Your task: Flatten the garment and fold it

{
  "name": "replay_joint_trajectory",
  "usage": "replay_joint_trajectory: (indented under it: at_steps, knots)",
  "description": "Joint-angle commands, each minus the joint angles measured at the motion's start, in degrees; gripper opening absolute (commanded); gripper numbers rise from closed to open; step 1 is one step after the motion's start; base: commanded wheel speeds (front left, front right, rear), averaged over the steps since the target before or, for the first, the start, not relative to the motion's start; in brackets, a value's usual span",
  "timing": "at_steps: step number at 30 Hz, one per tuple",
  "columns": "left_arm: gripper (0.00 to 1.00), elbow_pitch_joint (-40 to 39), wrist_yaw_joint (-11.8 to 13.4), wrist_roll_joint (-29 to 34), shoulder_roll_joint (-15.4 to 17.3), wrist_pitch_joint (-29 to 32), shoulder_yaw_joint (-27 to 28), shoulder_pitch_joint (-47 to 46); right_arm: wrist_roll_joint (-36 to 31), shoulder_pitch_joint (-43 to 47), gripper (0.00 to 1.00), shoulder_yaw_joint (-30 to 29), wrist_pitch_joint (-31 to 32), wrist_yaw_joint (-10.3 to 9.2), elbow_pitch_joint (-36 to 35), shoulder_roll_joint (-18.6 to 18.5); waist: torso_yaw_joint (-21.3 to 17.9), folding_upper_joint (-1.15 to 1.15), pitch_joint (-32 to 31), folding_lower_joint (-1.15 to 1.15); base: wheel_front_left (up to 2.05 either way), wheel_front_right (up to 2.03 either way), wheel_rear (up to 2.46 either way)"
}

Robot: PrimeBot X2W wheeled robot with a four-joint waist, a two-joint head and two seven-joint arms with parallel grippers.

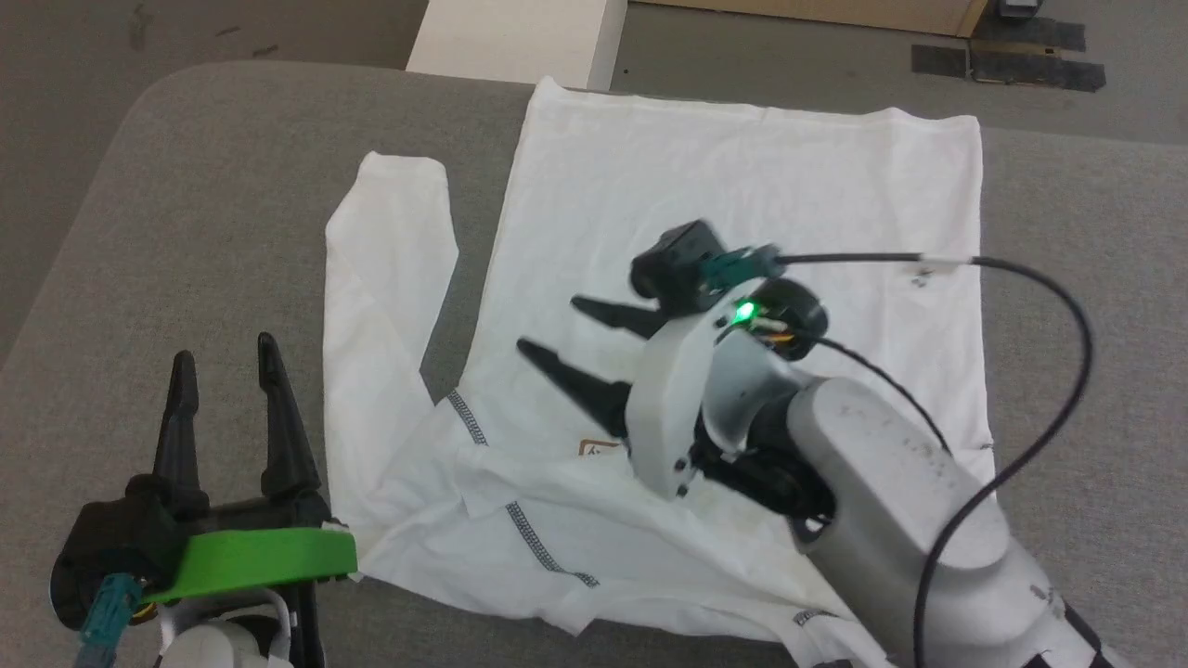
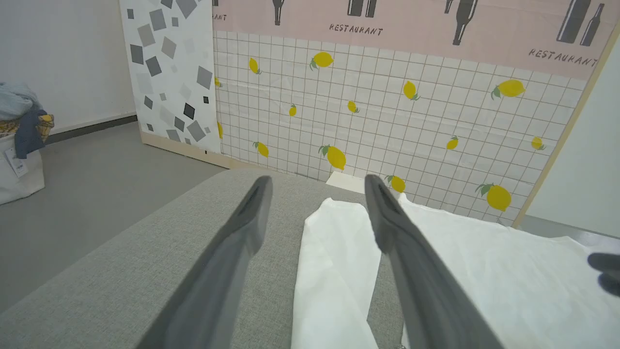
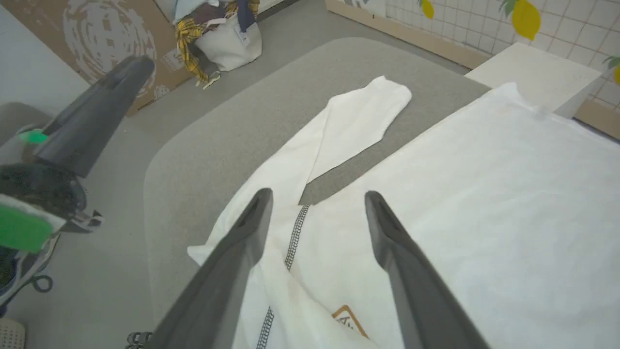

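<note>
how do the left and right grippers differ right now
The left gripper has a green collar at its base; the right gripper has a white one. The left is over bare grey table beside the sleeve; the right is over the chest of the shirt. The left's fingers point up the head view, the right's toward its upper left. Both are open and hold nothing.

Thin white long-sleeved shirt point(image 1: 742, 186): grey-black zigzag seam stitching point(image 1: 534, 538), brown-bordered chest patch point(image 3: 349, 320). Padded table top point(image 1: 186, 232): grey woven fabric. Left gripper point(image 1: 225, 348): black fingers, bright green band point(image 1: 260, 557). Right gripper point(image 1: 548, 323): black fingers, green LED point(image 1: 742, 314). Backdrop sheet point(image 2: 378, 111): white w/ thin grid & yellow lemons; pink strip point(image 2: 411, 24) w/ dark bottle shapes. Side panel point(image 2: 167, 72): white w/ grey squares.
</note>
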Motion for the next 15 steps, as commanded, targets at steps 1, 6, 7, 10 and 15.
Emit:
replay_joint_trajectory:
  at_steps: [1, 6, 7, 10, 15]
  knots:
    - [1.00, 0.22, -0.17, 0.36, -0.14, -0.26, 0.46, -0.65, 0.05, -0.64, 1.00, -2.85, -2.39, -0.09, -1.44, -0.87, -1.92, 0.00, -1.60, 0.00, 0.00, 0.00, 0.00]
    - [1.00, 1.11, -0.79, 2.00, 0.18, -0.26, 1.29, -0.14, -4.43, 3.03, 1.00, -16.49, -9.92, -0.09, -6.57, -3.94, -4.77, 0.00, -3.60, 0.00, 0.00, 0.00, 0.00]
    - [1.00, 1.25, -0.83, 2.24, 0.31, -0.26, 1.50, -0.05, -5.28, 4.10, 1.00, -19.43, -11.45, -0.09, -7.46, -3.97, -5.40, 0.00, -3.93, 0.00, 0.00, 0.00, 0.00]
    - [1.00, 1.86, -0.89, 3.13, 0.81, -0.26, 1.98, 0.35, -10.67, 8.10, 1.00, -28.78, -16.90, -0.09, -10.46, -4.21, -7.31, 0.00, -4.74, 0.00, 0.00, 0.00, 0.00]
    - [1.00, 3.31, -0.82, 3.96, 1.33, -0.26, 2.28, 0.65, -19.65, 16.43, 1.00, -38.62, -24.28, -0.09, -13.63, -2.76, -9.67, 0.00, -5.81, 0.00, 0.00, 0.00, 0.00]
